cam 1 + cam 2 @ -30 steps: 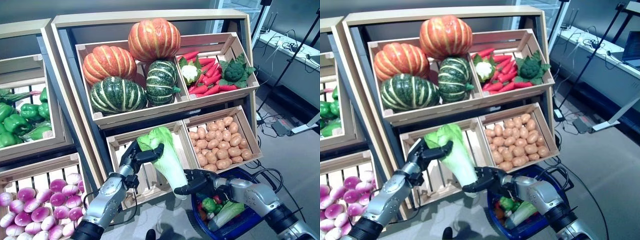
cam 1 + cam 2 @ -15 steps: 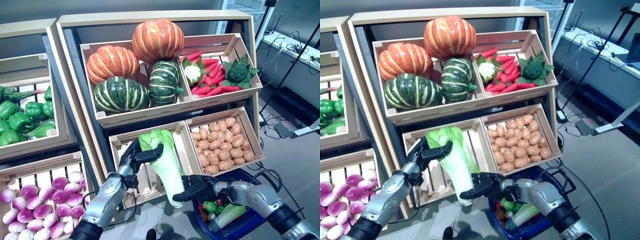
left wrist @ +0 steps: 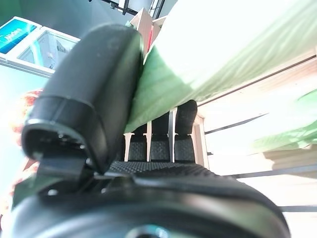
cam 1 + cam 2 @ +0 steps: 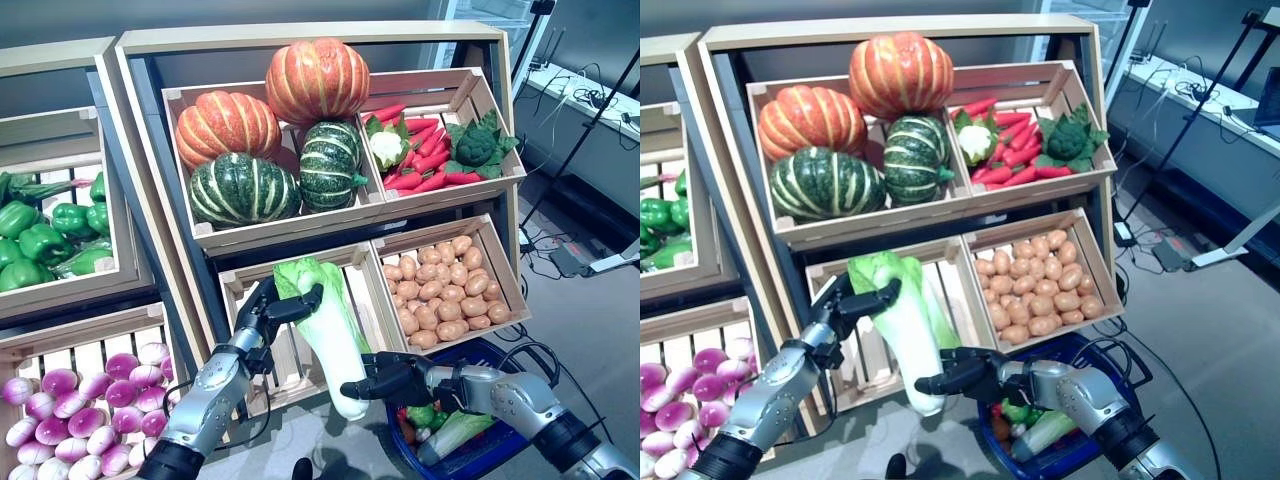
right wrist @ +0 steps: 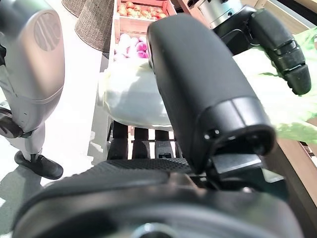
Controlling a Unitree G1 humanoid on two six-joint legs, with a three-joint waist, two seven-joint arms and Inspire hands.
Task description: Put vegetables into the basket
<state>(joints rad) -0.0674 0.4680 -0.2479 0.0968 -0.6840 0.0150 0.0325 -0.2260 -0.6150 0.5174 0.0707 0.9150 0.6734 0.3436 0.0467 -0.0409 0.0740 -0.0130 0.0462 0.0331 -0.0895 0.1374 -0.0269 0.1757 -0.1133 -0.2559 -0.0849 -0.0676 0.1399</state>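
A long Chinese cabbage (image 4: 325, 325) with green leaves and a white stalk hangs in front of the empty lower crate (image 4: 290, 355). My left hand (image 4: 258, 318) is shut on its leafy top; in the left wrist view the thumb (image 3: 94, 94) presses the leaf (image 3: 223, 44) against the fingers. My right hand (image 4: 390, 378) reaches in from the right with straight fingers at the white base (image 5: 133, 94), thumb above it. The blue basket (image 4: 490, 455) sits low at the right, under the right arm, holding a green pepper and other vegetables.
The wooden shelf holds pumpkins (image 4: 255, 150), a crate of red chillies, cauliflower and broccoli (image 4: 440, 150), and potatoes (image 4: 445, 290). A stand to the left has green peppers (image 4: 45, 240) and purple-white turnips (image 4: 70, 420). Cables and a stand lie on the floor at the right.
The cabbage and my left hand have shifted a little left and down. My right hand has slid left to the cabbage's white base. The camera has moved slightly.
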